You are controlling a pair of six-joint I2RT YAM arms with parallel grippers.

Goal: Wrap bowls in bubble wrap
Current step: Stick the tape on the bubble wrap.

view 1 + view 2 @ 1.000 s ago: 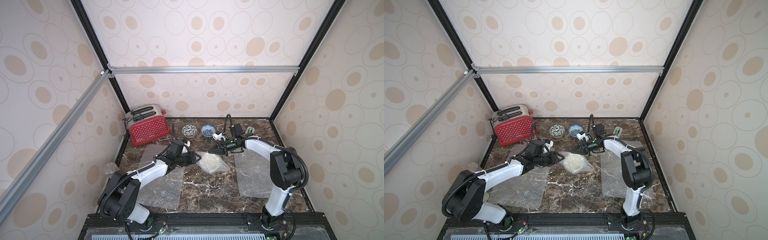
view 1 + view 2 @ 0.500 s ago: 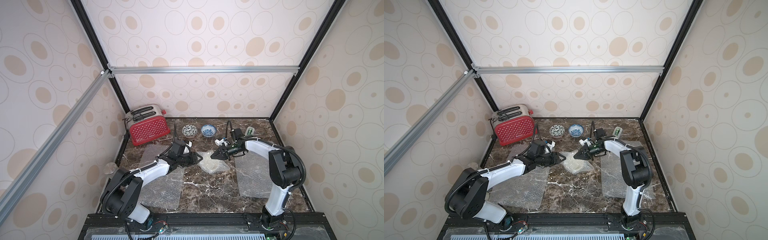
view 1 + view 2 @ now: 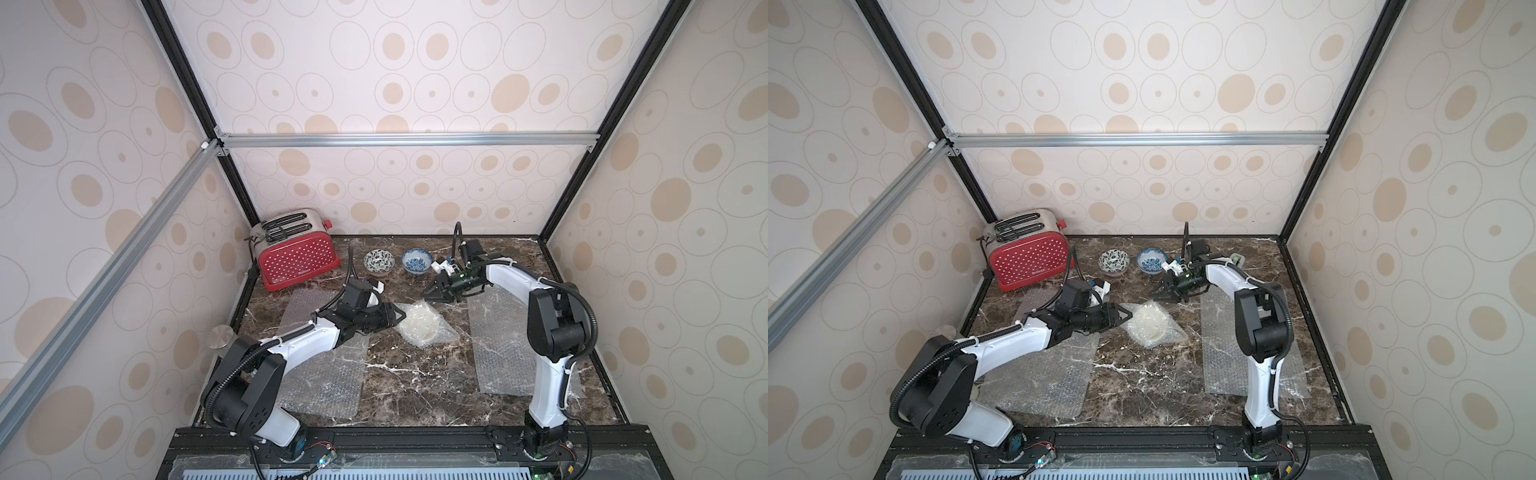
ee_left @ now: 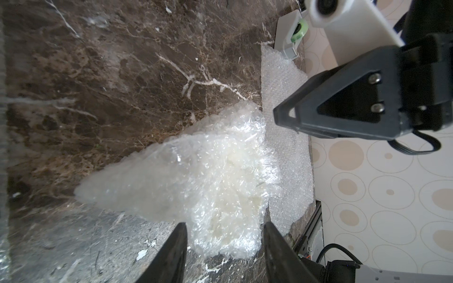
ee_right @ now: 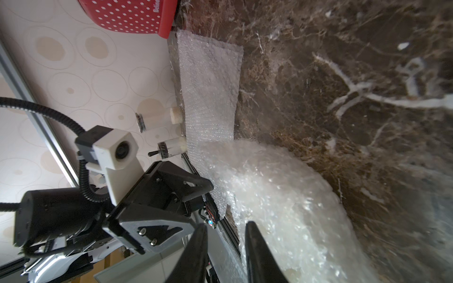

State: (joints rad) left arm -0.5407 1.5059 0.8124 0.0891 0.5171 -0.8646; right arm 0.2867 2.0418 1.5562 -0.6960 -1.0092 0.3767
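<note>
The right hand (image 3: 429, 294) is found open and the left hand (image 3: 398, 319) set astride the crumpled clear bubble-wrap bundle (image 3: 420, 329), grip undetermined; loose flaps should be tucked beneath before release.

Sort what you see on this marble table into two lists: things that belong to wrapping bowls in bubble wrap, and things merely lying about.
Belongs to the job:
wrapped bowl
leaf-pattern bowl
blue-pattern bowl
left bubble wrap sheet
right bubble wrap sheet

Lying about:
red toaster
silver round object at the table's left edge
</note>
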